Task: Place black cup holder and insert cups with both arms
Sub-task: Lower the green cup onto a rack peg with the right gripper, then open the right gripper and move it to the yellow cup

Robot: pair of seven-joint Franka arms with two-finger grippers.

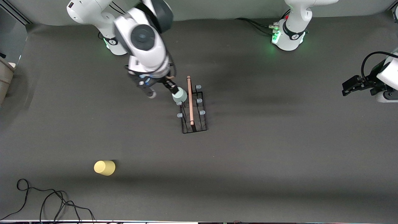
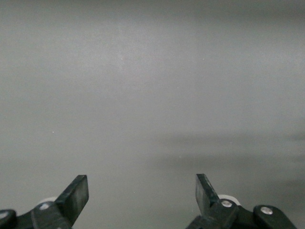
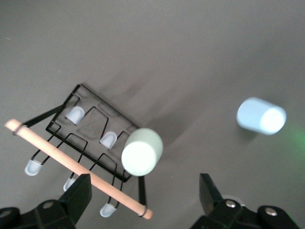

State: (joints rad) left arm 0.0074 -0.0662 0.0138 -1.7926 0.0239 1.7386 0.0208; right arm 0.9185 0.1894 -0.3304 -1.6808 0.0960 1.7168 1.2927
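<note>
My right fingers (image 3: 143, 200) are spread wide and grasp nothing; they hang over the end of the black cup holder (image 1: 194, 115) that is farther from the front camera. The mint green cup (image 1: 179, 96) sits upside down on one peg of the holder, on the side toward the right arm's end of the worktop (image 1: 279, 155), and in the right wrist view this cup (image 3: 142, 150) is free between my two fingers, not touched by them.

The holder stands on the worktop near the middle, with its light wooden handle (image 1: 190, 100) running along its length on top. Its other pale pegs (image 1: 202, 112) are bare.

The yellow cup (image 1: 105, 167) stands upside down on the worktop, much nearer to the front camera than the holder and toward the right arm's end. The light blue cup (image 3: 261, 116) I see only in the right wrist view, on the worktop well apart from the holder; in the front view my right arm covers that place.

My left fingers (image 1: 349, 85) are also released and hold nothing. The left arm waits at its own end of the worktop, well apart from the holder, and in its wrist view I see only bare worktop between the two fingers (image 2: 76, 195)
</note>
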